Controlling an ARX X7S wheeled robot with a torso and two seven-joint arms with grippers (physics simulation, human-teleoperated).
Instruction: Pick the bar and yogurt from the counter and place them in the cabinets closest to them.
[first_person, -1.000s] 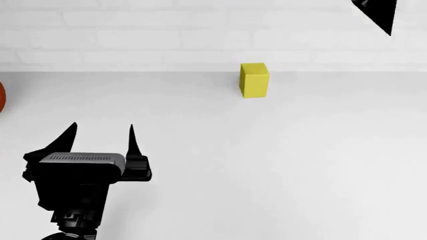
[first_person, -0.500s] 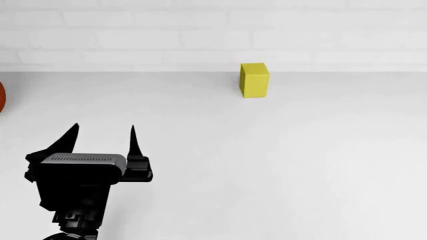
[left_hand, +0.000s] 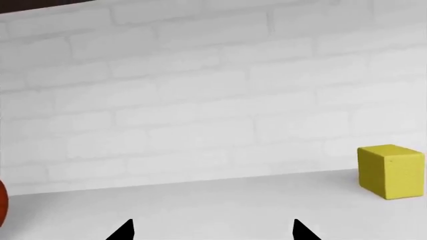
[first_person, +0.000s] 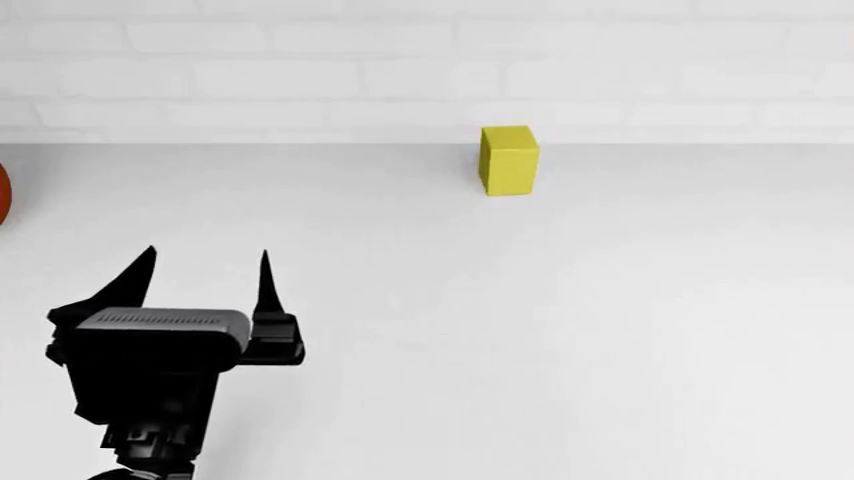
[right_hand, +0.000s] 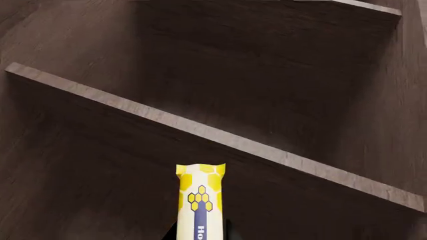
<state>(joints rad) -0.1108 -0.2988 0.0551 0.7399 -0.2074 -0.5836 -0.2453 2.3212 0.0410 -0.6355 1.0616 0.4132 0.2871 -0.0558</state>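
The bar, slim and yellow with a dark blue label, sticks out from my right gripper, which is shut on it. It is held outside a dark wooden cabinet, in front of a shelf edge. The right gripper does not show in the head view. My left gripper hovers open and empty over the white counter at the near left. Its two fingertips show spread wide in the left wrist view. The yogurt is out of view.
A plain yellow block stands at the back of the counter by the white brick wall; the left wrist view also shows the yellow block. An orange-red round thing peeks in at the left edge.
A black part of the right arm at the head view's top right a second ago has left the view. The left gripper has stayed almost still.
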